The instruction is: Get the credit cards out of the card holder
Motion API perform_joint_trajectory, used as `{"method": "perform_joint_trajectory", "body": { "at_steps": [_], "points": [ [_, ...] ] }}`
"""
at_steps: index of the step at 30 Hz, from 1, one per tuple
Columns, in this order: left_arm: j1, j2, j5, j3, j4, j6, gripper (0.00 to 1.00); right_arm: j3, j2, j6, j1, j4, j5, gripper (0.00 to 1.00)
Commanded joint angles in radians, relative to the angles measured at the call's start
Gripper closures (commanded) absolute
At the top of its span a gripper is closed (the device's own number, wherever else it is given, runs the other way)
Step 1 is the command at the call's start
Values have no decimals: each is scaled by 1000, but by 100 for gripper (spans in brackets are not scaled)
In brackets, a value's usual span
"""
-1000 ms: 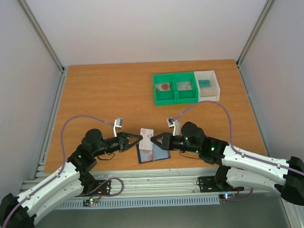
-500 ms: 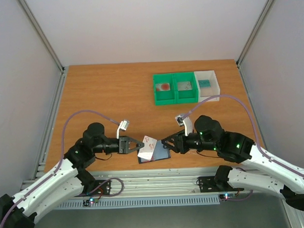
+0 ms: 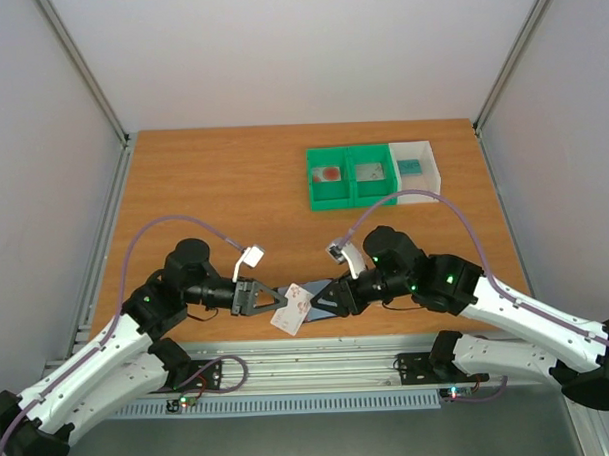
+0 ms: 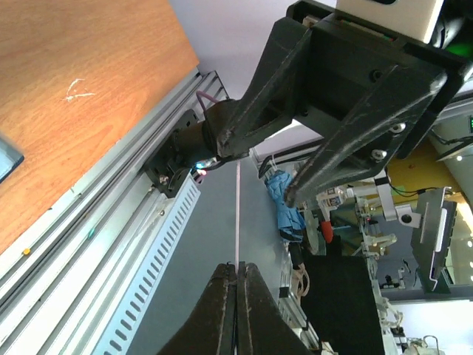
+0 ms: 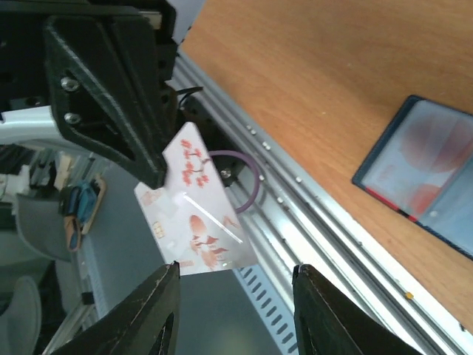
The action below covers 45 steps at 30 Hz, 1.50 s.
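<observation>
My left gripper is shut on a white credit card with pink and red print, holding it in the air at the table's near edge. In the left wrist view the card shows edge-on as a thin line between the closed jaws. In the right wrist view the card hangs from the left fingers. My right gripper is open and empty, facing the card; it also shows in its own view. The navy card holder lies open on the table, red showing through its pale panel, mostly hidden in the top view.
Two green bins and a white bin stand at the back right, each with a small item inside. The aluminium rail runs along the table's near edge under the card.
The left gripper has taken the card from the right gripper and raised it toward the near edge. The right gripper has swung left over the card holder, its jaws open.
</observation>
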<state>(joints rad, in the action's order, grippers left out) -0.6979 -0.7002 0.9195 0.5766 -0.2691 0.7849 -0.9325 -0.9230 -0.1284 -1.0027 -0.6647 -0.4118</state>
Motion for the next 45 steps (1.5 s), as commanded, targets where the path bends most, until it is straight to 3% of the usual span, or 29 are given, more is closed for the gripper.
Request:
{"method": "perform_joint_trajectory", "body": {
  "at_steps": [1,22,40,45],
  "points": [
    [-4,6,46,24,-23,-54,100,-38,-9,10,8,55,-116,58],
    [-6,25,65,6,-22,-82,100,-6,-48,-5,10,60,-102,58],
    [-6,29,59,-2,-17,-88,99,28,-48,-20,10,123,-168,98],
    [-5,29,6,5,-48,-100,98,34,-42,-18,12,124,-155,99]
  ]
}}
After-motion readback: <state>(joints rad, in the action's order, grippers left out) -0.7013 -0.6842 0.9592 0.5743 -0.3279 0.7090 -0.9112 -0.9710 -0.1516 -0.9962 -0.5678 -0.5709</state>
